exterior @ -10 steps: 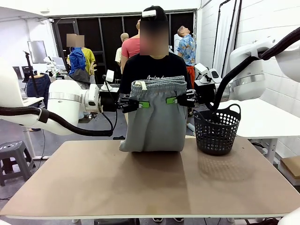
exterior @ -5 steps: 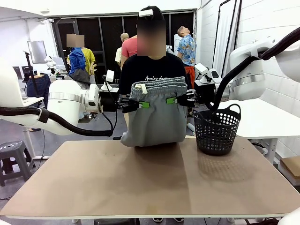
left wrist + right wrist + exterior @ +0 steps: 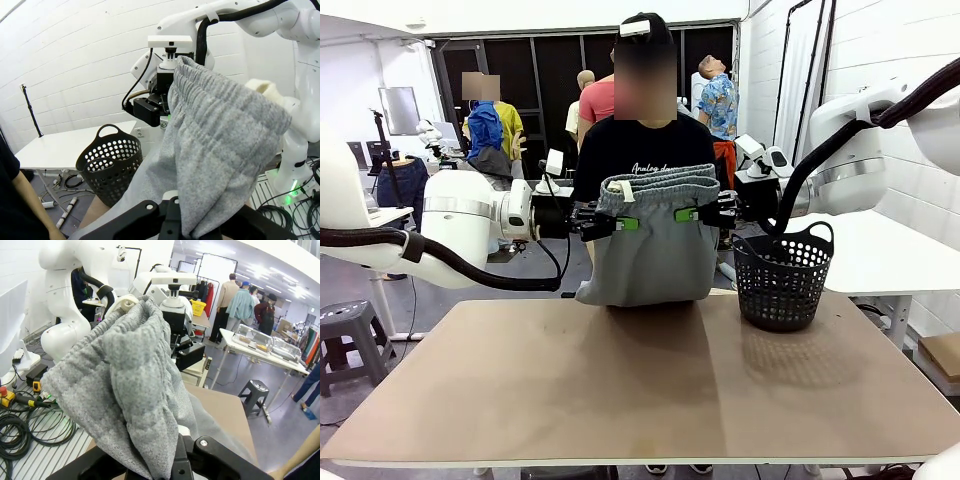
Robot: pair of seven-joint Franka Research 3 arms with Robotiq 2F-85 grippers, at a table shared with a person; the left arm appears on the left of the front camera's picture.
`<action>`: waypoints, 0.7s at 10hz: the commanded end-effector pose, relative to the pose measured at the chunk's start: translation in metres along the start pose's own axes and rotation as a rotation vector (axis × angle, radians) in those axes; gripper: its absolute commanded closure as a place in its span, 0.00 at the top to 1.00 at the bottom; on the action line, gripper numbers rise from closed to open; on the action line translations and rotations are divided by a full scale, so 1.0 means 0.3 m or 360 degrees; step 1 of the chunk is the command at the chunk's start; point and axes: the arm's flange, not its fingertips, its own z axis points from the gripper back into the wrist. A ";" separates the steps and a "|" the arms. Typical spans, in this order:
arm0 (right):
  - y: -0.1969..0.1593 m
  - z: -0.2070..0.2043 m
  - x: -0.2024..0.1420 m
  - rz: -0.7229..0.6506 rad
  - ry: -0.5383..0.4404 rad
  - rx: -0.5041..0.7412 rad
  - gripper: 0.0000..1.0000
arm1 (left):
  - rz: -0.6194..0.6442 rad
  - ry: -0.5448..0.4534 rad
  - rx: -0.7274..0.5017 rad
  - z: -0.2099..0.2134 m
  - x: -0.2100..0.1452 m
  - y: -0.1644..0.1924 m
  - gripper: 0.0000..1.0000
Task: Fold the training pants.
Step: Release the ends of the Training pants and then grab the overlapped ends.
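the training pants hang waistband up over the far edge of the worktop, in front of a person in a black shirt. the left gripper has its fingers clamped on the cloth just below the waistband on the left side, and the right gripper pinches the right side the same way. a black basket stands on the worktop just right of the pants.

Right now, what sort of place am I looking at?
Likely a robot research lab: two white robot arms hold up grey training pants over a worktable, cables snake across the floor, and more benches stand behind.
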 end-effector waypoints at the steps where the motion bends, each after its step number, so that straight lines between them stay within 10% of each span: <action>1: 0.009 -0.006 0.005 0.0004 -0.0028 -0.0010 0.00 | -0.0002 -0.0016 0.0008 -0.004 0.011 -0.003 0.00; 7: 0.009 -0.006 0.005 0.0004 -0.0028 -0.0010 0.00 | -0.0002 -0.0016 0.0008 -0.004 0.011 -0.003 0.00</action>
